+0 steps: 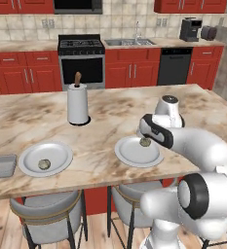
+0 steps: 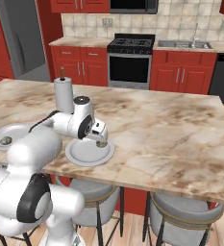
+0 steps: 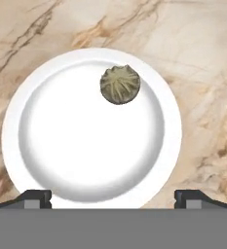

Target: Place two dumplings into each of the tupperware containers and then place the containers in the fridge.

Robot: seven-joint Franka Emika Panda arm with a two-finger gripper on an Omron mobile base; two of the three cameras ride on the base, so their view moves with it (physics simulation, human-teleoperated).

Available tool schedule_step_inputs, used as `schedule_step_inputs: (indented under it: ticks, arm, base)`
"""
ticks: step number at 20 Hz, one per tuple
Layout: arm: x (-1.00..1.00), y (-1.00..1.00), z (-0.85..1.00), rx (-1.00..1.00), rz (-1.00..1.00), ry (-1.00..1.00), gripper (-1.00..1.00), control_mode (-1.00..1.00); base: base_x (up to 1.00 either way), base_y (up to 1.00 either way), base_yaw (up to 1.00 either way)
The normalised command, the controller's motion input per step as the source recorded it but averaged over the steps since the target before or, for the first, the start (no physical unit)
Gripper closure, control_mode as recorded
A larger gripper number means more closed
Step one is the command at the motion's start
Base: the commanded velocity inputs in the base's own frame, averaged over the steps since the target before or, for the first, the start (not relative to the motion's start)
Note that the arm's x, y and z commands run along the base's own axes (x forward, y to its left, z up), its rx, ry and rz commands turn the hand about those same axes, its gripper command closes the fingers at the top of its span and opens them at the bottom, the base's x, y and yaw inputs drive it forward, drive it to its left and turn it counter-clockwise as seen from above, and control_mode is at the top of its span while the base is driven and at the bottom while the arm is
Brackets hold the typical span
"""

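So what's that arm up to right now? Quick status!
Gripper open, empty, hovering over white plate. One dumpling on it, untouched. Second dumpling on the other plate; tupperware container beside that. Nothing in the way.

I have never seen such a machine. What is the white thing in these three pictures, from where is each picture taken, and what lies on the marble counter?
The white thing is a robot arm on a driving base, in a rendered kitchen. Two pictures come from cameras on the base, behind the arm to its left and right. The third comes from a camera on the hand, looking down. The gripper is open and holds nothing; it hangs over a round white plate with one dumpling on it. On the counter there is also a second plate with another dumpling, a paper towel roll, and a grey tupperware container at the left edge.
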Motion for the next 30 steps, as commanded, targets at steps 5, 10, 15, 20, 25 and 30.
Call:
schedule_step_inputs:
  ticks: [5,10,15,20,25,30]
  arm:
    - [0.60,-0.54,-0.53,0.02,0.00,0.03,-1.00,-1.00]
    - [0.23,-0.30,-0.27,0.03,0.01,0.09,-1.00,-1.00]
    - [0.17,0.06,-0.04,0.00,0.00,0.12,-1.00,-1.00]
    - [0.02,0.23,0.00,0.00,0.00,0.01,-1.00,-1.00]
    - [0.12,0.27,-0.02,-0.02,0.00,0.00,-1.00,-1.00]
    - [0.35,0.02,-0.21,-0.01,0.00,0.00,-1.00,-1.00]
  base:
    - [0.00,0.00,0.00]
    - [0.00,0.00,0.00]
    - [0.00,0.00,0.00]
    - [0.00,0.00,0.00]
    - [0.00,0.00,0.00]
    - [0.00,0.00,0.00]
